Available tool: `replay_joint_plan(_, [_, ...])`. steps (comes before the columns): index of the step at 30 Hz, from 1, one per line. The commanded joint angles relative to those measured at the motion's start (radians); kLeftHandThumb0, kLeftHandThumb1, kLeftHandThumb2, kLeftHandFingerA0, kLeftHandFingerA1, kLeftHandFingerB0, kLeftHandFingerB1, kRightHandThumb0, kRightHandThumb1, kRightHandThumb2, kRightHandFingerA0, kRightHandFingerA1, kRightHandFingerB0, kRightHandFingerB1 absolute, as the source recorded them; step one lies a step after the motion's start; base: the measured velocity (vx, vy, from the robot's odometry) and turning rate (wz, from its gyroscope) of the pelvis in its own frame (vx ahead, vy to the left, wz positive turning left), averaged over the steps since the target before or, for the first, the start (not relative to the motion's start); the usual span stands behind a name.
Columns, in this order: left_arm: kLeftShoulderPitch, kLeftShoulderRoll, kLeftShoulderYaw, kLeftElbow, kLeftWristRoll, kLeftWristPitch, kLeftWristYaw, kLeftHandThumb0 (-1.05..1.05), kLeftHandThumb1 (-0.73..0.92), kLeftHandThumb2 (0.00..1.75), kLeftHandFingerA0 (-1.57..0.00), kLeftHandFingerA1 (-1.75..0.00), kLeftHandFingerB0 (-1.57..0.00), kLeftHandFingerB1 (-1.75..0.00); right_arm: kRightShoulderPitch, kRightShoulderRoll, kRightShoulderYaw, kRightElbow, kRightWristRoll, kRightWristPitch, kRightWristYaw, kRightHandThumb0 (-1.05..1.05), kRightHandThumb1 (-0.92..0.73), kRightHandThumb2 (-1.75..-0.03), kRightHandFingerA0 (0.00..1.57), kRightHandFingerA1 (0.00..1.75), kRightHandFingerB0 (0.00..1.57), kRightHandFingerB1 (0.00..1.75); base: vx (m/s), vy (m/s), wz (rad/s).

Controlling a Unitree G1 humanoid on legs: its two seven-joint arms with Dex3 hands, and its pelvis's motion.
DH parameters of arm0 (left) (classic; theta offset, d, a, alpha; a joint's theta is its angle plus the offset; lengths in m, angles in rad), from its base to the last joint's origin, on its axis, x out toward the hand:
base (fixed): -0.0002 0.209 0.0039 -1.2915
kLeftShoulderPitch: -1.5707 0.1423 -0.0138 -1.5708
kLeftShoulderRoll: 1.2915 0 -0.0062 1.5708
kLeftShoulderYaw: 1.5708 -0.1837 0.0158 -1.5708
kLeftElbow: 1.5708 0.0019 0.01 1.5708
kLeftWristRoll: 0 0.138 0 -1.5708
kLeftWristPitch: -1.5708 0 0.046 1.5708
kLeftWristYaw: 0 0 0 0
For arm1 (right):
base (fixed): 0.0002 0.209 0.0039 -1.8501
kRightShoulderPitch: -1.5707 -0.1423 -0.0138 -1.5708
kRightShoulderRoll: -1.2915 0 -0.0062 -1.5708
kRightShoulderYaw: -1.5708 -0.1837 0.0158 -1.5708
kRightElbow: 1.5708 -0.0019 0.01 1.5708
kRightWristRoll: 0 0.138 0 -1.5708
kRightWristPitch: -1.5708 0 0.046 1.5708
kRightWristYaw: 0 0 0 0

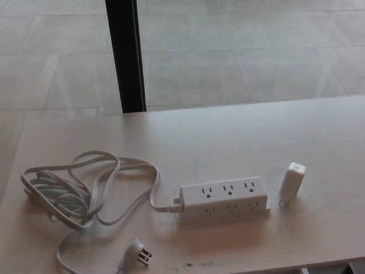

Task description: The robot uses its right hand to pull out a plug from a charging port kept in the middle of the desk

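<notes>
Already we find the small white rectangular plug adapter (292, 182) lying free on the pale wooden tabletop (239, 137), just beside the right end of the white six-outlet plastic power strip (223, 197), its prongs pointing down toward the tabletop's near edge. It is apart from the strip, not seated in any socket, and all six outlets look empty. From this we judge that the pulling part of the task is done, and that the adapter lies where it was let go, close to the port it came from.

To the left of the strip its long white cord (80, 188) runs off in loose loops, piled carelessly, ending in an angled white three-prong wall plug (138, 252) that rests unplugged near the front edge, left of the strip. With nothing connected, the strip carries no power.

Behind the strip, past the far edge of the tabletop, a black upright post (125, 54) stands against a tiled floor (256, 51).

Neither robot hand shows anywhere in the head view, nor any forearm, so we cannot tell whether either is open or closed, but both hands point at a slant, well off straight down. We judge they are drawn back out of the work area.
</notes>
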Motion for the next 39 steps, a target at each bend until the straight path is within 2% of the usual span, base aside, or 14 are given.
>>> replay_joint_plan(1, [0.025,0.0,0.012,0.009,-0.018,-0.011,-0.006,-0.66,0.72,0.62,-0.74,-0.55,-0.62,-0.45,0.092,0.234,-0.298,0.191,0.266,-0.062,-0.547,-0.9,-0.82,-0.61,1.05,0.99,0.0,1.02,0.0,0.0,0.0])
replay_joint_plan(3, [0.028,0.0,0.013,0.006,-0.019,-0.013,-0.009,-0.67,0.73,0.62,-0.73,-0.56,-0.61,-0.45,0.087,0.236,-0.295,0.222,0.269,-0.069,-0.546,-0.89,-0.58,-1.02,1.02,0.97,0.19,0.79,0.0,0.0,0.0])
replay_joint_plan(5, [0.035,0.001,0.009,0.001,-0.014,-0.019,-0.005,-0.72,0.58,0.82,-0.74,-0.65,-0.58,-0.54,0.086,0.244,-0.301,0.238,0.278,-0.053,-0.537,-0.88,-0.82,-0.62,1.11,0.87,0.07,0.93,0.0,0.0,0.0])
replay_joint_plan(10, [0.029,0.002,0.008,0.003,-0.01,-0.017,0.005,-0.64,0.73,0.62,-0.78,-0.62,-0.63,-0.47,0.097,0.275,-0.323,0.232,0.296,-0.041,-0.524,-0.87,-0.82,-0.64,1.07,0.85,0.06,1.02,0.0,0.0,0.0])
replay_joint_plan(12, [0.029,0.0,0.011,0.002,-0.014,-0.019,0.004,-0.64,0.73,0.62,-0.78,-0.62,-0.63,-0.46,0.086,0.278,-0.337,0.256,0.316,-0.041,-0.52,-0.71,-0.57,-1.13,1.0,0.93,0.04,0.64,0.0,0.0,0.0])
replay_joint_plan(15, [0.041,0.006,0.012,-0.01,-0.014,-0.025,-0.007,-0.63,0.74,0.62,-0.76,-0.63,-0.63,-0.48,0.064,0.284,-0.358,0.277,0.346,-0.036,-0.521,-0.85,-0.8,-0.63,1.09,0.83,0.23,0.97,0.0,0.0,0.0])
replay_joint_plan(20, [0.051,0.005,0.018,-0.016,-0.017,-0.014,0.003,-0.63,0.73,0.62,-0.78,-0.62,-0.64,-0.48,0.062,0.284,-0.338,0.28,0.344,-0.047,-0.508,-0.85,-0.8,-0.64,1.1,0.79,0.31,0.96,0.0,0.0,0.0])
replay_joint_plan(21, [0.044,0.005,0.01,-0.007,-0.009,-0.015,0.006,-0.64,0.74,0.62,-0.78,-0.63,-0.64,-0.48,0.057,0.282,-0.34,0.281,0.353,-0.044,-0.502,-0.88,-0.56,-0.99,1.05,0.87,0.33,0.84,0.0,0.0,0.0])
replay_joint_plan(22, [0.042,0.005,0.011,-0.004,-0.009,-0.014,0.006,-0.64,0.74,0.62,-0.78,-0.64,-0.64,-0.48,0.058,0.281,-0.334,0.287,0.351,-0.055,-0.501,-0.87,-0.79,-0.64,1.13,0.78,0.32,0.97,0.0,0.0,0.0])
replay_joint_plan(26, [0.04,0.0,0.006,0.004,-0.006,-0.01,0.006,-0.65,0.73,0.62,-0.78,-0.6,-0.63,-0.47,0.076,0.273,-0.342,0.322,0.431,-0.136,-0.384,-0.83,-0.5,-0.96,0.98,0.81,0.61,0.85,0.0,0.0,0.0])
replay_joint_plan(27, [0.04,-0.001,0.01,0.007,-0.013,-0.004,-0.005,-0.71,0.59,0.8,-0.75,-0.65,-0.57,-0.53,0.076,0.266,-0.344,0.332,0.45,-0.138,-0.353,-0.82,-0.68,-0.61,1.06,0.69,0.48,0.84,0.0,0.0,0.0])
replay_joint_plan(31, [0.033,-0.003,0.005,0.016,-0.01,-0.008,-0.008,-0.68,0.73,0.62,-0.79,-0.58,-0.57,-0.45,0.081,0.253,-0.326,0.355,0.483,-0.179,-0.288,-0.83,-0.46,-0.92,0.98,0.73,0.5,0.77,0.0,0.0,0.0])
replay_joint_plan(37, [0.028,-0.008,0.003,0.018,-0.008,-0.022,0.001,-0.7,0.74,0.62,-0.79,-0.6,-0.6,-0.5,0.067,0.22,-0.257,0.413,0.486,-0.233,-0.27,-0.8,-0.63,-0.6,1.14,0.61,0.56,0.73,0.0,0.0,0.0])
replay_joint_plan(39, [0.015,-0.008,0.009,0.033,-0.017,-0.011,-0.013,-0.67,0.73,0.62,-0.78,-0.57,-0.62,-0.51,0.071,0.213,-0.237,0.425,0.499,-0.246,-0.27,-0.77,-0.46,-0.98,1.07,0.76,0.52,0.74,0.0,0.0,0.0])
